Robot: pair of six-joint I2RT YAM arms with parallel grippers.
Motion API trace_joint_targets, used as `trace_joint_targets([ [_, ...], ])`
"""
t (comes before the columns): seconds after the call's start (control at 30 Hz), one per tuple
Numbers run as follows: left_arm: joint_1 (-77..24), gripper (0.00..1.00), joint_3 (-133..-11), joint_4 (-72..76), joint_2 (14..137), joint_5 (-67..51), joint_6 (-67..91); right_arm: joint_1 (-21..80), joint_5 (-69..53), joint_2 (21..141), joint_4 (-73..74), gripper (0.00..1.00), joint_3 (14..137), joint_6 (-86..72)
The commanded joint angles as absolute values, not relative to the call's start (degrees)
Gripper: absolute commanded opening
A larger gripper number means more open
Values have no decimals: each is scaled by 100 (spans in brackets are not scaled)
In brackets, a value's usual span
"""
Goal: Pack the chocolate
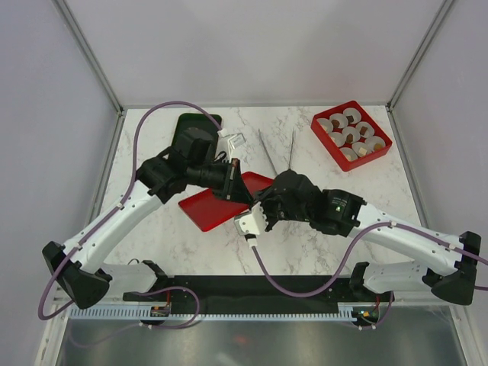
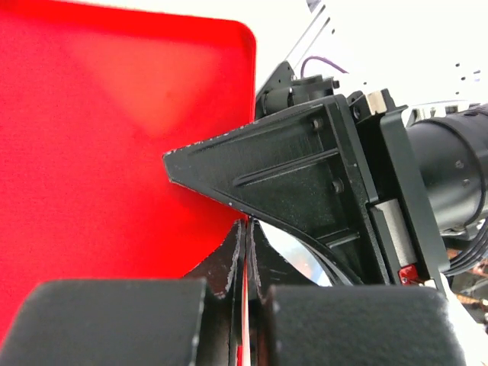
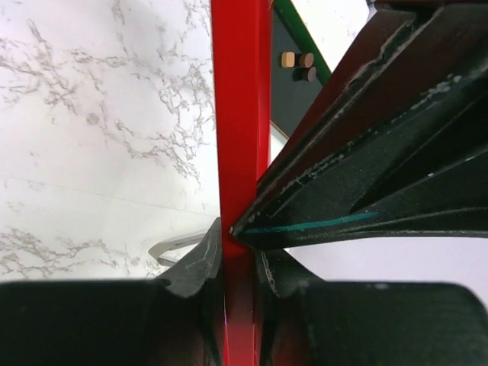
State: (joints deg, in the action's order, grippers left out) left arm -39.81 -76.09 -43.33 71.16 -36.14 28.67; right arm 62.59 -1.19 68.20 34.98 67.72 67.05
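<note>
Left gripper (image 2: 246,229) is pinched tight on the thin rim of the red lid (image 2: 99,152), and the right gripper (image 3: 240,245) is clamped on its edge close by, mid-frame from above. Pull those arms out of step and I'd say the lid twists or slips free. The chocolate (image 1: 374,142) sits in paper cups (image 1: 351,134) in the red box (image 1: 329,111), upper right; white marble table (image 1: 305,244), pale walls around.

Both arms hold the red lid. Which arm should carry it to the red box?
Right, probably. The box sits at the far right corner, on that arm's side; the right gripper pinches the lid. The left gripper, also pinching it, would reach across.
</note>
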Motion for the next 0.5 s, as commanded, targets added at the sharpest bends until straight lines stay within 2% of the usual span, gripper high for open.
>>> trace_joint_targets([
  [0.0,-3762,2,-7725,-4262,7084,-3788,2707,6258,53,6697,3384,12,6645,6698],
  [0.1,-3595,3,-7848,-4315,7110,-3753,2716,6267,9,6697,3410,0,6688,6391],
  [0.17,-3393,3,-8067,-4377,7154,-3631,2733,6206,-200,6697,3445,0,6706,6180],
  [0.27,-2963,26,-8690,-4570,7390,-3288,2655,6065,-526,6592,3437,0,6636,5758],
  [0.3,-2840,39,-8910,-4640,7479,-3174,2628,6004,-788,6566,3402,0,6627,5470],
  [0.4,-2296,56,-9780,-4816,7865,-3024,2575,5679,-1264,6381,3279,0,6653,4906],
  [0.47,-1865,61,-10332,-4834,8033,-3094,2654,5337,-1318,6250,3112,0,6741,4238],
])
